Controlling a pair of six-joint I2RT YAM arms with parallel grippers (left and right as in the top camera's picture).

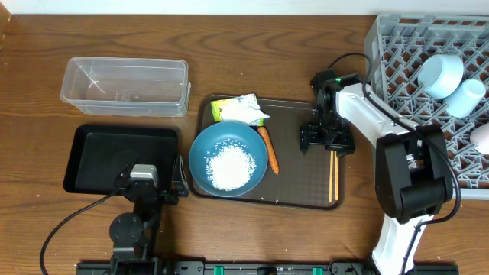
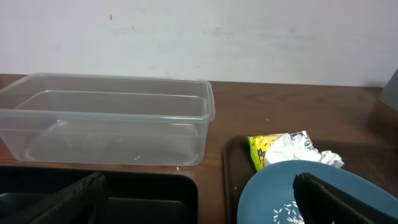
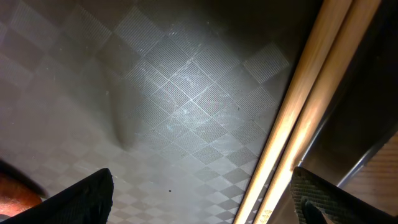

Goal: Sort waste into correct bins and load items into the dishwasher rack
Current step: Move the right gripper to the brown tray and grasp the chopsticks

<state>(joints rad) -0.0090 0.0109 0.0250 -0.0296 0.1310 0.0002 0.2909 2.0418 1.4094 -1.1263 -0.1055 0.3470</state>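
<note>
A large blue bowl [image 1: 228,158] holding white rice [image 1: 231,168] sits on the brown tray [image 1: 298,195]. Beside it lie an orange carrot [image 1: 267,150] and a crumpled white-and-green wrapper [image 1: 240,109]. Wooden chopsticks [image 1: 333,179] lie at the tray's right side. My right gripper [image 1: 326,142] hangs open over their far end. In the right wrist view the chopsticks [image 3: 298,118] run between the spread fingers of the right gripper [image 3: 202,202], close to the right one. My left gripper [image 1: 145,177] is open and empty over the black tray [image 1: 99,156]; the left wrist view shows the left gripper [image 2: 199,208] and the bowl [image 2: 273,193].
The clear container [image 1: 126,85] stands behind the black tray. The grey dishwasher rack [image 1: 405,61] fills the right side, holding a light-blue cup [image 1: 442,75] and a white cup [image 1: 464,97]. The carrot's end [image 3: 12,194] shows at the right wrist view's lower left.
</note>
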